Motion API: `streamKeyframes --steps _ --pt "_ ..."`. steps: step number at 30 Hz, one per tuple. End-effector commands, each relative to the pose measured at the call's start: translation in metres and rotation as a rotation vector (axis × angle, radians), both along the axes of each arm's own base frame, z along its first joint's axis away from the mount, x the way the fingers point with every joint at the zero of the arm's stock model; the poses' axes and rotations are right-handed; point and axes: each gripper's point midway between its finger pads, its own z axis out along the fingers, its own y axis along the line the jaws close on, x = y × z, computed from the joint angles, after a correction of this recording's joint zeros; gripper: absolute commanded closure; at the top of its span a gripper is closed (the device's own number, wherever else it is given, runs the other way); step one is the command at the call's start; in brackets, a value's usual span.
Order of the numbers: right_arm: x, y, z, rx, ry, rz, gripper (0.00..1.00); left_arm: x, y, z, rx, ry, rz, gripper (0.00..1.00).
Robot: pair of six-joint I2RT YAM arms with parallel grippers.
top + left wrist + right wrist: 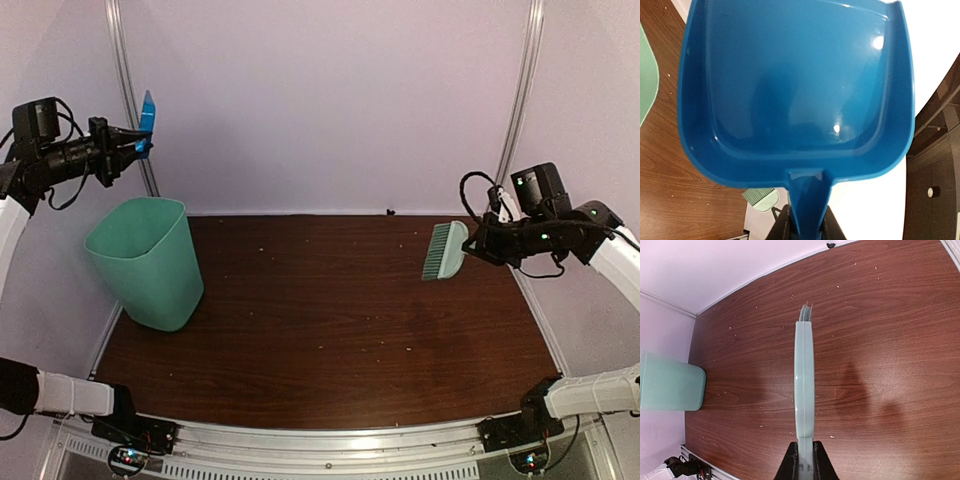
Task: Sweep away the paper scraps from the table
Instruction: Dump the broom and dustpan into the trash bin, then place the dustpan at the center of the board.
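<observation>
- Dark wood-grain table point(330, 330) lay almost bare; no coloured paper scraps showed, only tiny pale flecks point(832, 436) dotted well apart across it.
- Mint-green bin point(150, 265) stood upright at the table's left edge. Risk: it looked light, so an arm coming down beside it could tip or shove it.
- Blue dustpan point(795, 85) hung high in the air above and behind the bin, with the left gripper point(807, 227) clamped on its handle. Risk: the long way down to the table could clip the bin rim.
- Pale green brush point(445, 250) was held off the surface over the right side, with the right gripper point(804, 465) closed tight on its handle. Risk: the thin handle could twist in the grip under sweeping pressure.
- Flecks risk: so small that the bristles might skip them or flick them off the edge rather than into the pan.
- Top view alone showed both arms, the whole bin and how far apart pan and brush were; it gave only a sliver of the pan.
- Left wrist alone showed the pan's inside, which was empty and glossy.
- Right wrist showed the flecks most plainly; in the top view they were barely specks.
- No view showed the inside bottom of the bin.
</observation>
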Motion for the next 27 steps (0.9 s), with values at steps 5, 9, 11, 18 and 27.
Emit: streamKeyframes --steps 5,9,11,18,27 --pt "0.007 0.000 0.010 0.035 -0.051 -0.028 1.00 0.006 -0.071 -0.001 0.223 -0.071 -0.169 1.00" --pt "0.011 0.000 0.010 0.043 -0.059 -0.044 1.00 0.004 -0.112 -0.014 0.341 -0.074 -0.235 1.00" --pt "0.012 -0.002 0.010 0.043 -0.064 -0.060 1.00 0.003 -0.131 -0.030 0.414 -0.047 -0.272 1.00" --pt "0.013 -0.010 0.008 0.063 -0.089 -0.118 1.00 -0.006 -0.190 -0.107 0.654 0.035 -0.412 1.00" --pt "0.008 -0.016 0.004 0.076 -0.104 -0.149 1.00 -0.016 -0.177 -0.249 0.967 0.229 -0.449 1.00"
